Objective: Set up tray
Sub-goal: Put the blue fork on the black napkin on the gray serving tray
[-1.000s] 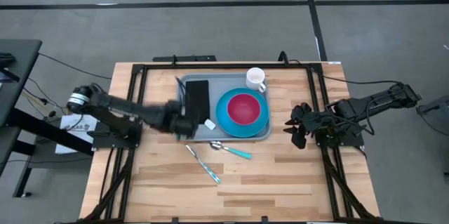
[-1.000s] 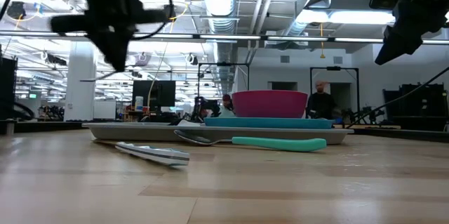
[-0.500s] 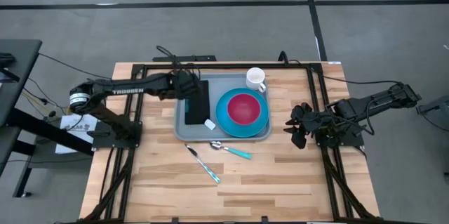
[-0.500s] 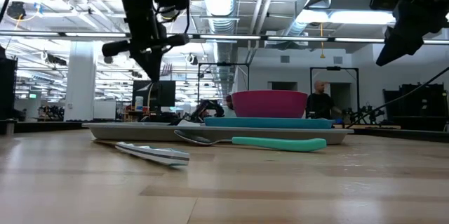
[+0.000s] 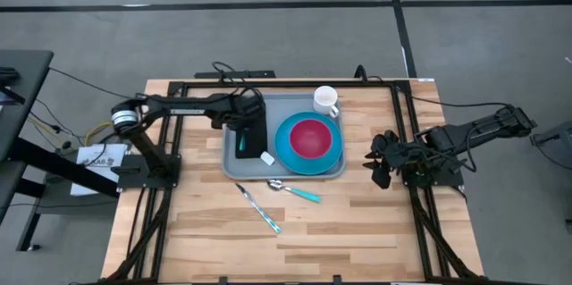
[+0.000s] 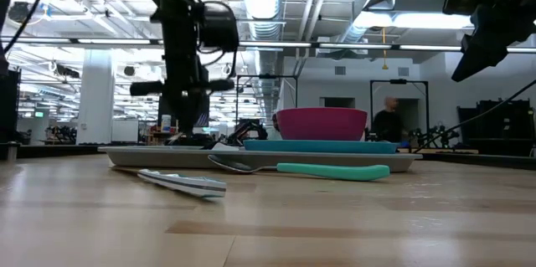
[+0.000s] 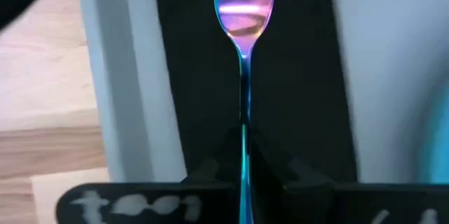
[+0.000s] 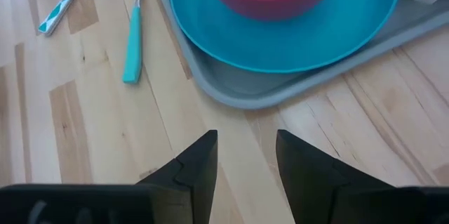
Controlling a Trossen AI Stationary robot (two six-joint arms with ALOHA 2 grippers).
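The grey-blue tray (image 5: 231, 165) lies at the table's middle. It bears a black napkin (image 5: 255, 115), a blue plate (image 5: 332, 149) with a pink bowl (image 5: 310, 138), and a white mug (image 5: 326, 100). My left gripper (image 5: 241, 126) hangs over the napkin, shut on an iridescent fork (image 7: 244, 20). The fork's tines reach over the napkin (image 7: 302, 76). My right gripper (image 8: 245, 155) waits open above the wood, right of the tray (image 8: 295, 87). A teal-handled spoon (image 5: 297, 191) and a knife (image 5: 261, 211) lie on the table near the tray's near edge. My left gripper pinches the fork's handle (image 7: 244, 136) between its two fingers. The fingers come from above, pointing steeply down, and the fork lies roughly level across them, tines toward the tray's far side. Whether the tines touch the napkin, I cannot tell.
A small white piece (image 5: 267, 157) lies on the tray beside the plate. Black frame rails (image 5: 170, 155) run along the table's left and right sides. Bare wood (image 5: 304, 240) stretches along the near half of the table.
My left gripper has swung from the tray's near left corner toward the far edge. It has then come over the napkin and sunk closer to the tray, turning as it went.
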